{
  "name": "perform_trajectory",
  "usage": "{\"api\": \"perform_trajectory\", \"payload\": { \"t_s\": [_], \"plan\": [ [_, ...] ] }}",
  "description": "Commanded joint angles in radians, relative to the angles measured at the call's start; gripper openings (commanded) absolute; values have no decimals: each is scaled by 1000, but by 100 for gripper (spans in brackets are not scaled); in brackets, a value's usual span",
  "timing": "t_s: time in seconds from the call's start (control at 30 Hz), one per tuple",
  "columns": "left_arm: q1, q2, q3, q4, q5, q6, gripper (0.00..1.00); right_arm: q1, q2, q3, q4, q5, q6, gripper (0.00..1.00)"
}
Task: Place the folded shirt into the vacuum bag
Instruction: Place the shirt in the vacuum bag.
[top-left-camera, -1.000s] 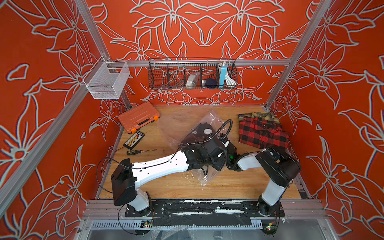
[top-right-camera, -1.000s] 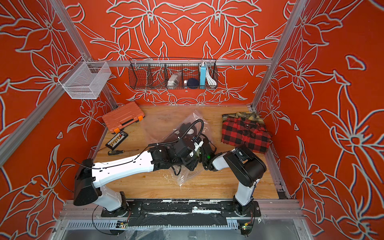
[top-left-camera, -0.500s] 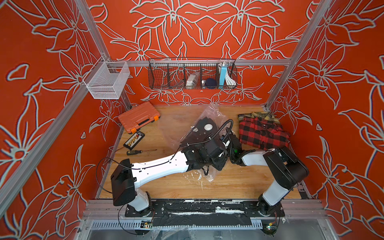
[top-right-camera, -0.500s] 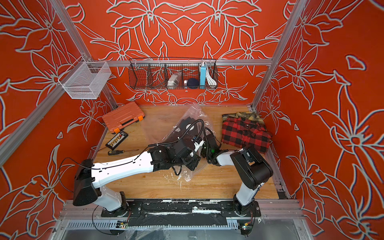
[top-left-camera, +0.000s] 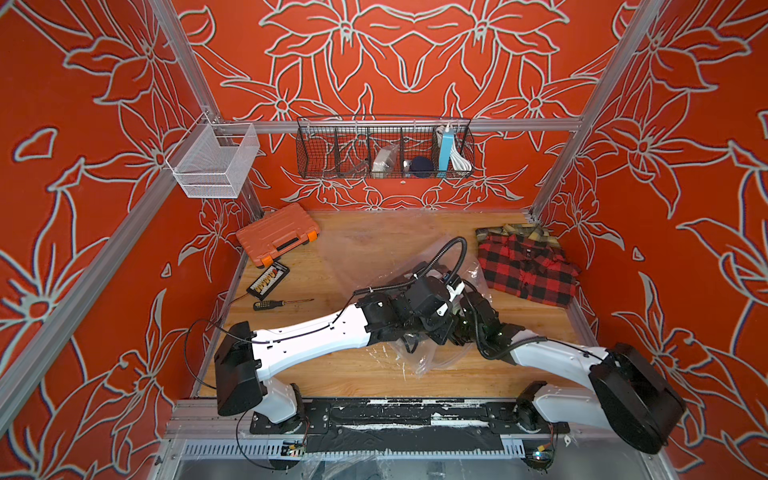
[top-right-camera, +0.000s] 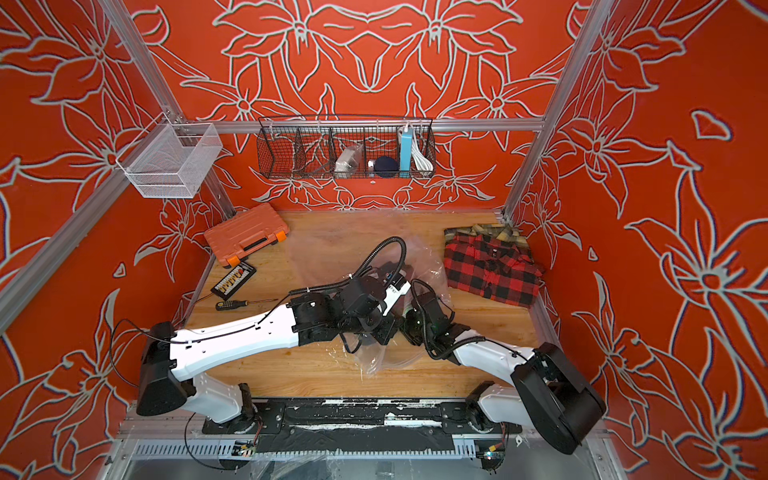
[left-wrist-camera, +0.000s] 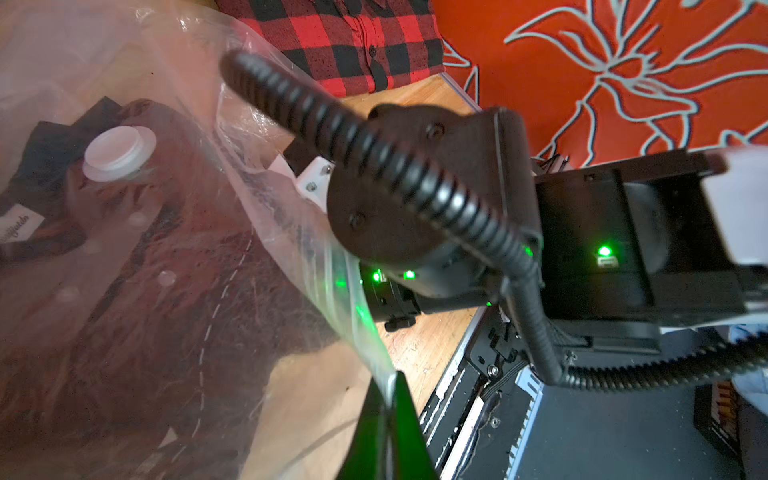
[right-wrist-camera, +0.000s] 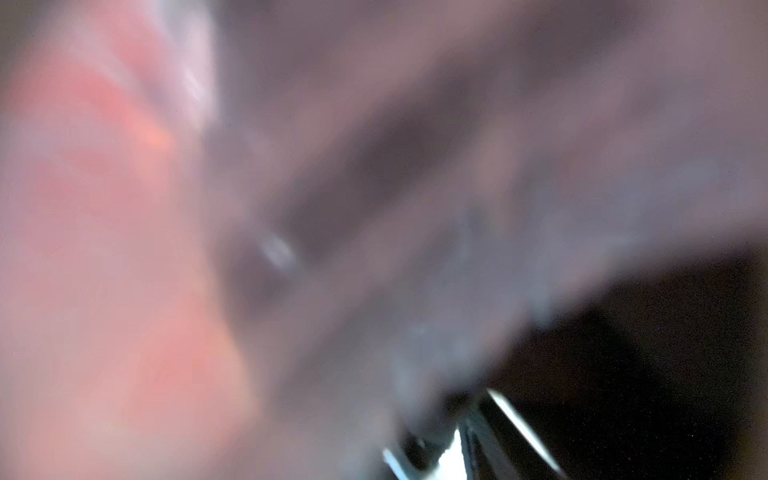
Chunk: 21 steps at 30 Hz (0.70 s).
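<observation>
Seemingly the insertion step is ending: the dark shirt (left-wrist-camera: 166, 291) lies inside the vacuum bag (left-wrist-camera: 266, 216), whose rim the left hand (left-wrist-camera: 390, 388) pinches tight. The right hand (left-wrist-camera: 309, 174) reaches into the mouth, its spread unreadable; next it should back out without dragging the shirt along.
</observation>
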Motion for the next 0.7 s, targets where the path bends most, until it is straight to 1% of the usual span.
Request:
{"api": "perform_trajectory", "payload": {
  "t_s": [0.0,0.1,0.2,0.3,0.37,0.4,0.5,0.57,0.67],
  "plan": [
    [-8,-15,-11,18,8,3,3,49,-24,-43,-91,90,108,66],
    [-8,-17,-29,20,16,-7,5,82,-41,-65,-93,95,147,68],
    [-8,-23,-60,38,33,-29,7,108,-37,-58,-69,100,142,68],
    [-14,-29,-84,57,46,-49,6,112,19,-44,3,101,118,59],
    [-17,-34,-100,64,54,-61,6,117,78,-27,65,85,102,50],
    [-19,-35,-108,65,59,-68,6,124,112,-21,113,66,90,44],
    [-27,-46,-133,59,64,-81,5,134,173,6,207,49,68,32],
    [-33,-55,-147,67,74,-92,4,137,193,40,210,66,38,27],
    [-44,-73,-140,34,45,-79,3,136,245,94,267,33,-21,22]
  ]
}}
